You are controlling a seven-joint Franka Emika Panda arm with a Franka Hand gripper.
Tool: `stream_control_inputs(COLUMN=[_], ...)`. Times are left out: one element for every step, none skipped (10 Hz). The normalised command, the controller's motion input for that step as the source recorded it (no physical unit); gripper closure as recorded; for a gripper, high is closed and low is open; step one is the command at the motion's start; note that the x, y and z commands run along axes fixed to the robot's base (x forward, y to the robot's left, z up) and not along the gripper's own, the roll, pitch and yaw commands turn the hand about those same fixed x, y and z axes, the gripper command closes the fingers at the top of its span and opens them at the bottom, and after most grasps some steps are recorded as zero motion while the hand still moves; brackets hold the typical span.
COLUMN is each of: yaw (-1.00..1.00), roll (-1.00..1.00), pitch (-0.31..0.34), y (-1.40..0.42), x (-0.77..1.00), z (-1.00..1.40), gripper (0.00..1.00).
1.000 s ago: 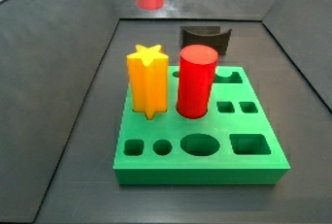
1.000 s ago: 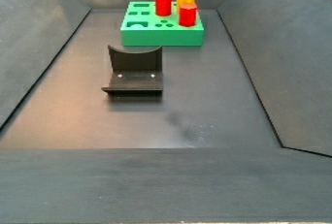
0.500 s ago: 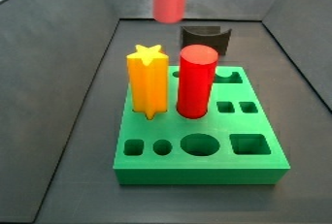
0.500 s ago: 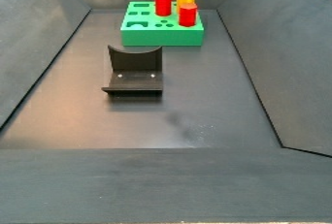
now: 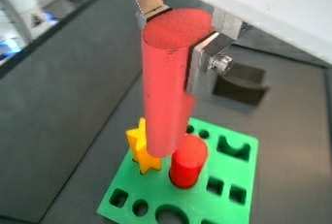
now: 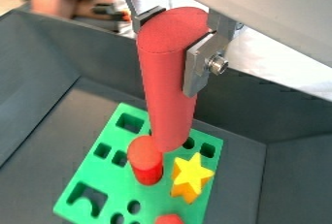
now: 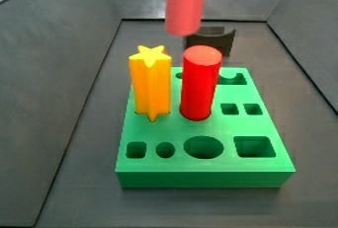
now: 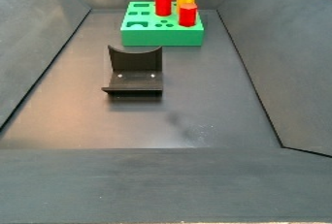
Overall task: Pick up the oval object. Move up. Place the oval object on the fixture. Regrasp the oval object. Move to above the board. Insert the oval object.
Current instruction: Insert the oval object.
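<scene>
gripper [image 5: 180,36] holds oval object [image 5: 166,102] | above board [image 5: 234,184] | red cylinder [image 5: 188,160], star peg [image 5: 140,145] below

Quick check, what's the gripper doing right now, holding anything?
Gripper: shut on the oval object, held upright above the board.

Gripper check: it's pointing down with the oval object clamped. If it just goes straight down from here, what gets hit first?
Probably the red cylinder standing in the board. The oval object, held in the gripper, hangs with its lower end close above the cylinder and beside the yellow star peg. Depth is unclear, so it might just clear.
</scene>
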Motion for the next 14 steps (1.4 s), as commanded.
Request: stream_control_inputs(yaw=[-0.71, -0.7, -0.74, -0.75, -0.78, -0.84, -0.86, -0.89, -0.94, -0.95, -0.95, -0.8, -0.78, -0.79], roll=[0.01, 0.04, 0.03, 0.04, 0.05, 0.04, 0.03, 0.03, 0.01, 0.0, 0.01, 0.02, 0.04, 0.04], pitch=[-0.126, -0.127, -0.121, -0.116, -0.104, -0.107, -0.107, -0.096, -0.079, -0.063, -0.036, -0.069, -0.064, -0.067], y=[-0.19, -0.21, -0.19, -0.2, -0.2, -0.18, -0.15, -0.11, -0.06, -0.06, -0.08, -0.24, -0.25, -0.25], x=[0.16, 0.24, 0.2, 0.19, 0.16, 0.09, 0.08, 0.06, 0.03, 0.02, 0.01, 0.11, 0.14, 0.14], z=[-0.2, -0.25, -0.23, -0.25, -0.27, -0.25, -0.25, -0.26, -0.25, -0.24, -0.21, -0.21, -0.24, -0.27], gripper=[1.0, 1.0, 1.0, 1.0, 1.0, 1.0, 1.0, 1.0, 1.0, 1.0, 1.0, 1.0, 1.0, 1.0])
